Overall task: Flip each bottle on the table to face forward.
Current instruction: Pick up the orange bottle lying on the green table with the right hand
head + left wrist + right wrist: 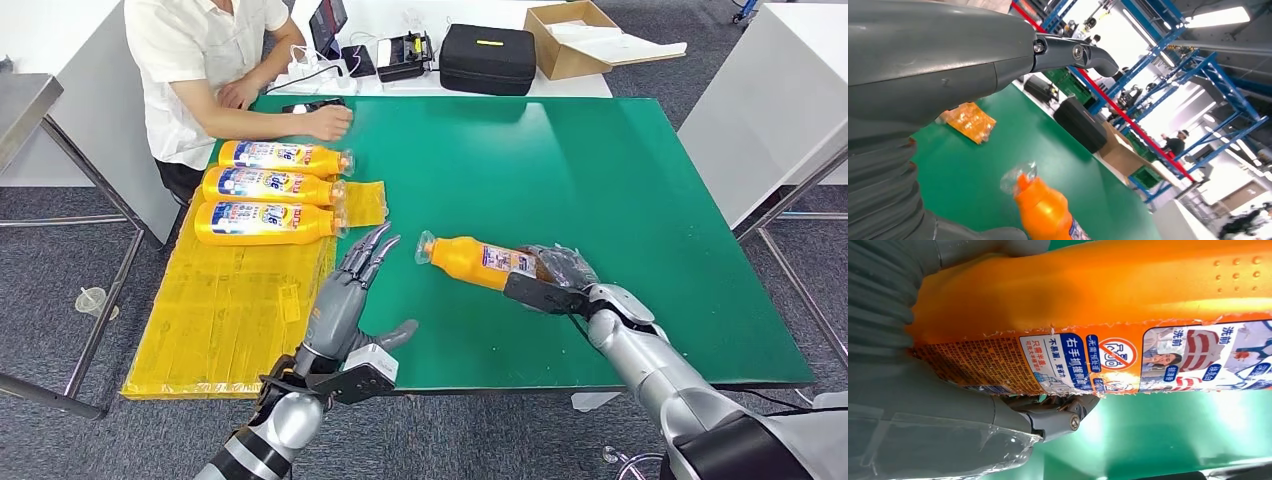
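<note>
Right hand [560, 275] fingers around orange bottle [480, 262], Chinese-print label [1148, 360]; left hand [352, 285] fingers spread, empty.

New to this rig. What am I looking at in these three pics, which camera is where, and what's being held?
It is a two-armed humanoid robot with silver arms and many-fingered hands. The wide picture comes from its head, looking down at a green table. The other two come from cameras at each wrist, so they look turned.

The right hand grips an orange bottle lying on its side; the right wrist view shows its label up close. The left hand holds nothing, fingers spread, beside that bottle.

Three more bottles lie in a row on a yellow sheet at the table's left side. A person sits at the far side, one hand on the table. Behind are a black case and a cardboard box.
</note>
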You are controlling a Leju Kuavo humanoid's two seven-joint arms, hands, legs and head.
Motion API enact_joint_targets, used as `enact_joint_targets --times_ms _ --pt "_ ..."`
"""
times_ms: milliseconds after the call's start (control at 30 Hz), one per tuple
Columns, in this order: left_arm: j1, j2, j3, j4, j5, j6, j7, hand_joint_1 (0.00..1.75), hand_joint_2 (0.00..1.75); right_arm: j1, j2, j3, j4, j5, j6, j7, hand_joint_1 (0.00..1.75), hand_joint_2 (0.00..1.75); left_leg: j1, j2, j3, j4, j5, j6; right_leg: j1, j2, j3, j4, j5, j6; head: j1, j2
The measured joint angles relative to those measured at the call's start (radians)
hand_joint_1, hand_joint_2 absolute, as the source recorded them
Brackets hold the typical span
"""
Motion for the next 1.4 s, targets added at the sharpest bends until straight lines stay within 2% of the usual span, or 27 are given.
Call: enact_joint_targets --times_ms 167,267,400,500,567,733,833,967,1100,1400 --pt "0.049 -0.023 0.032 -0.040 0.256 -0.074 -0.029 0.00 1.75 0.093 0.006 -0.100 -0.094 -0.142 0.013 -0.057 1.75 1.75 0.000 0.000 -0.001 0.000 -0.001 0.000 0.000 0.000 0.000 0.000 0.000 0.000 0.000 0.000" --pt "0.075 -0.047 0.062 -0.059 0.406 -0.084 -0.037 0.00 1.75 0.158 0.024 -0.166 -0.179 -0.195 0.004 -0.085 1.73 1.75 0.000 0.000 -0.002 0.000 -0.001 0.000 0.000 0.000 -0.001 0.000 -0.001 0.000 0.000 0.000" --pt "0.103 -0.069 0.090 -0.065 0.584 -0.103 -0.049 0.00 1.75 0.254 0.090 -0.255 -0.359 -0.268 -0.025 -0.153 1.57 1.75 0.001 0.000 -0.002 -0.001 -0.001 0.000 0.001 0.000 -0.002 0.000 -0.001 0.000 0.000 0.000" --pt "0.118 -0.074 0.092 -0.065 0.656 -0.131 -0.046 0.00 1.75 0.315 0.151 -0.288 -0.493 -0.300 -0.048 -0.178 1.49 1.75 0.001 0.000 -0.002 -0.001 -0.001 0.000 0.001 0.000 -0.003 0.000 -0.001 -0.001 0.000 0.000" --pt "0.121 -0.076 0.090 -0.062 0.698 -0.143 -0.036 0.00 1.75 0.344 0.180 -0.291 -0.558 -0.315 -0.058 -0.185 1.45 1.75 0.002 0.000 -0.002 -0.001 -0.001 -0.001 0.001 0.000 -0.003 0.000 -0.001 -0.001 0.000 0.000" --pt "0.111 -0.084 0.071 -0.042 0.786 -0.146 0.010 0.00 1.75 0.379 0.225 -0.285 -0.643 -0.344 -0.056 -0.188 1.62 1.75 0.001 0.000 -0.002 -0.001 -0.001 0.000 0.000 0.000 -0.003 0.000 -0.001 -0.001 0.000 0.000" --pt "0.097 -0.088 0.052 -0.025 0.779 -0.119 0.019 0.00 1.75 0.383 0.245 -0.271 -0.649 -0.348 -0.049 -0.188 1.62 1.75 0.000 0.000 -0.002 -0.001 -0.001 0.000 0.000 0.000 -0.003 0.000 -0.001 -0.001 0.000 0.000" --pt "0.086 -0.091 0.034 -0.008 0.769 -0.104 0.020 0.00 1.75 0.390 0.261 -0.256 -0.649 -0.348 -0.041 -0.188 1.74 1.75 0.000 0.000 -0.002 -0.001 -0.001 0.000 0.000 0.000 -0.003 0.000 -0.001 0.000 0.000 0.000" --pt "0.074 -0.092 0.017 0.008 0.758 -0.106 0.021 0.00 1.75 0.386 0.270 -0.237 -0.644 -0.345 -0.022 -0.190 1.75 1.75 0.001 0.000 -0.002 -0.001 -0.001 0.000 0.000 0.000 -0.003 0.000 -0.001 -0.001 0.000 0.000" --pt "0.044 -0.103 -0.004 0.015 0.814 -0.209 0.024 0.00 1.75 0.309 0.289 -0.123 -0.502 -0.283 0.033 -0.209 1.75 1.75 0.001 0.000 -0.003 -0.001 -0.001 -0.001 0.000 0.000 -0.003 0.000 -0.001 -0.001 0.000 0.000"
